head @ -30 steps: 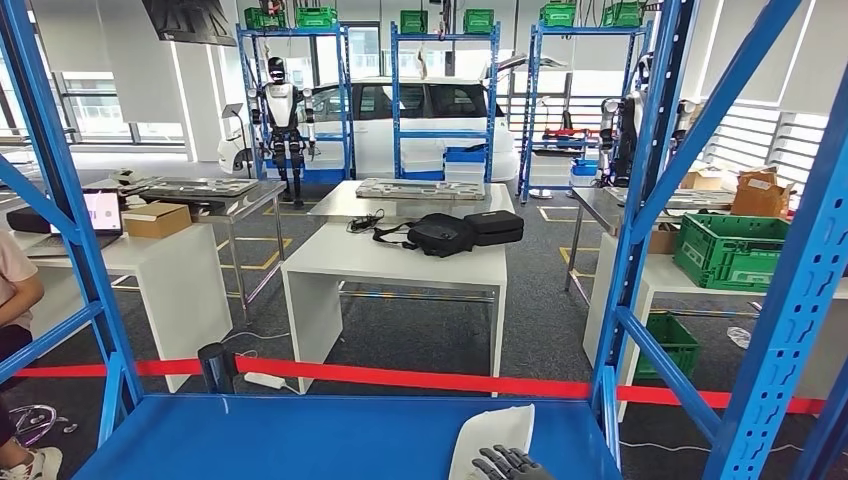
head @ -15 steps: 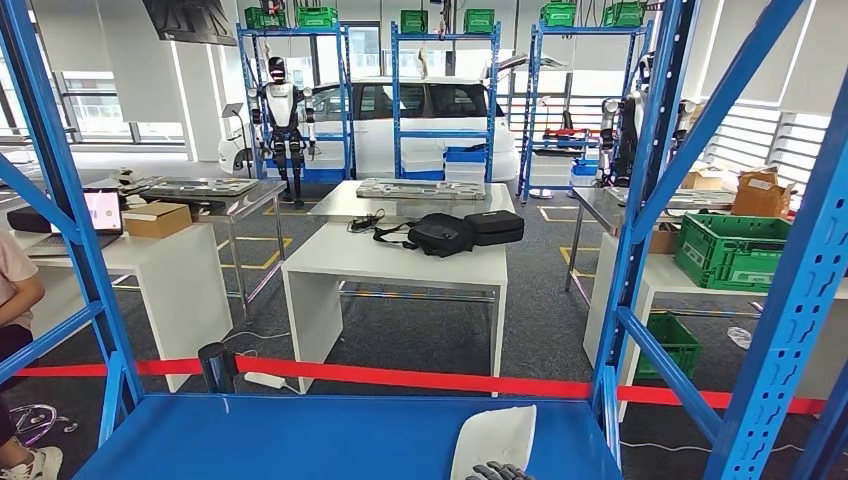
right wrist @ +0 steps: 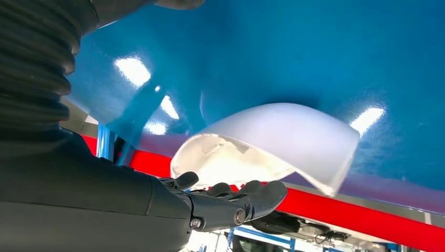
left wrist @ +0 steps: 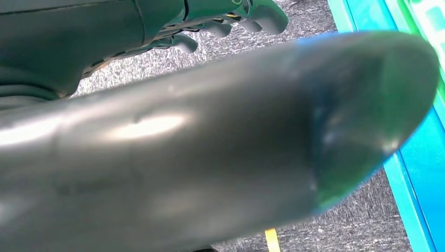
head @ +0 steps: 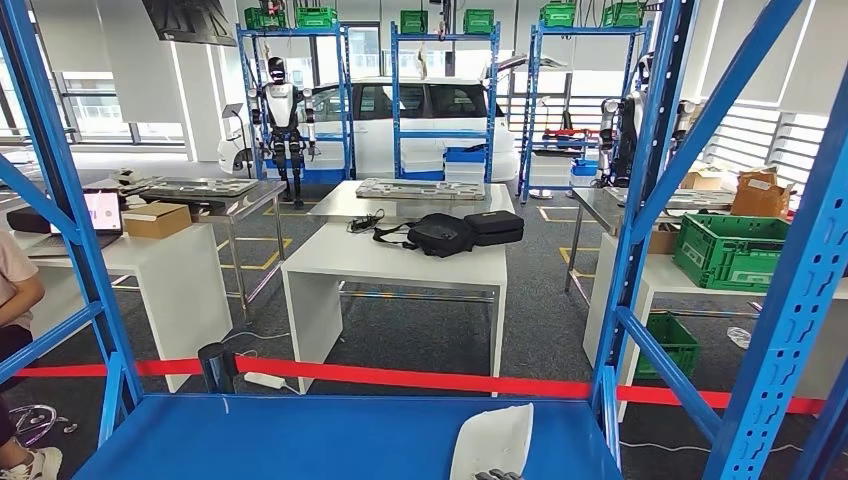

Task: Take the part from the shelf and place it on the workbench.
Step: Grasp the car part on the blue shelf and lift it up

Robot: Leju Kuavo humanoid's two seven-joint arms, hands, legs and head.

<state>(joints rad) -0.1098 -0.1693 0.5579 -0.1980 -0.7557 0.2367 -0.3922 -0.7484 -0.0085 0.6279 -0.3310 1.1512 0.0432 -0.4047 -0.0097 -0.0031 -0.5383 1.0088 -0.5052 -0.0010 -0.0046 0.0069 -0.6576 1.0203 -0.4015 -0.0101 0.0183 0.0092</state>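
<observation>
Shelf [head: 300,440]: glossy blue metal deck. Part [head: 492,440]: white curved shell, thin moulded plastic, smooth, lying near deck's far edge. Likely light, stiff, slippery; best taken across rim. Right hand [right wrist: 231,202]: fingers spread beside part's hollow edge, holding nothing. Left hand [left wrist: 220,21]: fingers extended, empty.
</observation>
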